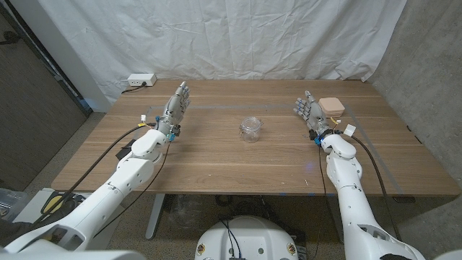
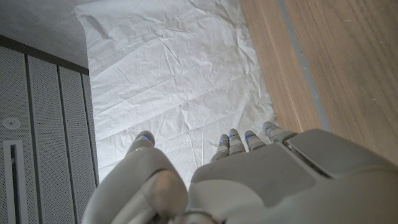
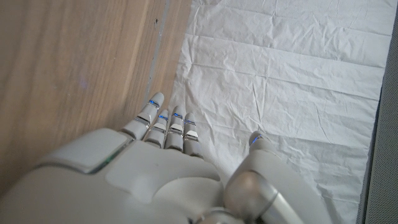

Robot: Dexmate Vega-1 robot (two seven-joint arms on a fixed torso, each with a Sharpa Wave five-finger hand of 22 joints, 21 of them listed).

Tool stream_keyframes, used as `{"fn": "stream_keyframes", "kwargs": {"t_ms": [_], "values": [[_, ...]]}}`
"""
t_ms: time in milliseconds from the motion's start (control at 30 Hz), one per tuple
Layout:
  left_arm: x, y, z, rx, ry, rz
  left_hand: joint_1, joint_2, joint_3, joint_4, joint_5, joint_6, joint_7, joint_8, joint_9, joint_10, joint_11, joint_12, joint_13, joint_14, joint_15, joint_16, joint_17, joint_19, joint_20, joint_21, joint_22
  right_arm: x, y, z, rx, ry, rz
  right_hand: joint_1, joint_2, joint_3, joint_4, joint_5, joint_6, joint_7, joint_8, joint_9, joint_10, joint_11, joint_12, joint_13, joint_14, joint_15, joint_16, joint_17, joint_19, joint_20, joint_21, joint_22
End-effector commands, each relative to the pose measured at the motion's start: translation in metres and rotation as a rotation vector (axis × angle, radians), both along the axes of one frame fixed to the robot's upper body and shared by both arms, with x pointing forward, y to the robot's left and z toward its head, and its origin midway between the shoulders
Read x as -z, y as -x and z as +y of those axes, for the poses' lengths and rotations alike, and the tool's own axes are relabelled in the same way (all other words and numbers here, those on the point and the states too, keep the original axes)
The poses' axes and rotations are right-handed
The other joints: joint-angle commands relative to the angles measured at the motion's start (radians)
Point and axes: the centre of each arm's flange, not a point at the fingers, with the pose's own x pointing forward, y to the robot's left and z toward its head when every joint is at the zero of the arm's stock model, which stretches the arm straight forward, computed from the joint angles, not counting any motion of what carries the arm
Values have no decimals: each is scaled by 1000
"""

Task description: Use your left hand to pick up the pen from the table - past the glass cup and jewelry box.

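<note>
**Reach not yet begun**

Our left hand (image 1: 175, 108) stands open near the desk's left edge, holding nothing; our right hand (image 1: 309, 113) waits open beside the jewelry box (image 1: 332, 107) by the right edge. We cannot find the pen. The glass cup (image 1: 250, 128) sits mid-desk (image 1: 216, 162). Next we must locate the pen. A white sheet (image 1: 238, 36) hangs behind

jewelry box (image 1: 333, 107) partly hidden behind right robot hand (image 1: 309, 111)

A wooden table (image 1: 216, 155) stands before a creased white sheet (image 1: 216, 36) hung as a backdrop. A white power strip (image 1: 139, 80) sits at the table's far left corner. Left of the sheet, a dark panelled wall (image 1: 29, 94); right, grey wall (image 1: 426, 58).
</note>
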Motion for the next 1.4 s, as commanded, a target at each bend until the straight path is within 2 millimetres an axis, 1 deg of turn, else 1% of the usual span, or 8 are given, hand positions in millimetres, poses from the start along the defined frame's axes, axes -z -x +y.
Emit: {"fn": "stream_keyframes", "kwargs": {"t_ms": [33, 367, 567, 767, 967, 1200, 1400], "values": [[-4, 22, 14, -26, -18, -45, 18, 4, 5, -2, 9, 7, 4, 6, 3, 2, 1, 7, 4, 4, 1, 10, 4, 3, -41, 4, 4, 2, 5, 3, 10, 3, -1, 11, 0, 1, -8, 0, 12, 0, 4, 5, 11, -1, 3, 4, 14, -2, 8, 4, 12, -20, -1, 5], [-2, 33, 20, -51, -12, -61, 32, 16, 10, -7, 11, 14, 2, 7, 3, 5, 2, 7, 4, 6, 2, 9, 4, 0, -39, 2, 4, 0, 6, 6, 9, 1, -10, 13, 1, 1, -10, -1, 16, 0, 4, 5, 16, -1, 4, 4, 18, -1, 7, 4, 14, -18, -6, 5], [-1, 38, 24, -51, -23, -75, 42, 22, 14, -11, 11, 26, -3, 10, 4, 4, 2, 5, 4, 6, 2, 7, 4, -2, -36, 1, 4, -1, 6, 8, 11, 1, -11, 17, 2, 0, -14, -2, 31, -5, 8, 5, 33, -12, 8, 3, 33, -11, 9, 3, 25, -21, -9, 5], [-3, 45, 23, -57, -70, -83, 49, 27, 16, -14, 11, 27, -3, 10, 4, 2, 0, 4, 5, 6, 1, 6, 4, -4, -35, 0, 4, -5, 8, 9, -6, 4, -32, 19, 2, 0, -15, -2, 31, -5, 7, 5, 32, -13, 6, 3, 36, -11, 8, 3, 29, -23, -11, 5], [-6, 54, 23, -61, -89, -98, 56, 30, 18, -17, 11, 26, -3, 8, 5, 0, 1, 2, 5, 4, 0, 5, 4, -8, -34, -2, 4, -11, 14, 10, -17, 8, -67, 19, 3, -1, -16, -3, 30, -3, 6, 5, 31, -11, 4, 3, 34, -8, 6, 3, 30, -23, -14, 5], [-4, 59, 25, -76, -85, -101, 64, 34, 20, -21, 11, 27, -3, 8, 5, -2, -4, 1, 5, 2, 2, 4, 4, -10, -34, -2, 4, -14, 20, 13, -35, 16, -102, 19, 3, -2, -17, -4, 29, -4, 4, 5, 32, -9, 4, 3, 34, -7, 5, 4, 31, -22, -17, 6], [-2, 67, 28, -94, -87, -99, 72, 37, 22, -25, 11, 27, -2, 7, 5, -2, 0, 1, 5, 1, 2, 3, 4, -11, -34, -3, 4, -14, 21, 13, -40, 25, -106, 19, 3, -3, -17, -4, 29, -3, 3, 6, 33, -8, 3, 3, 35, -5, 4, 4, 32, -22, -20, 6]]}}
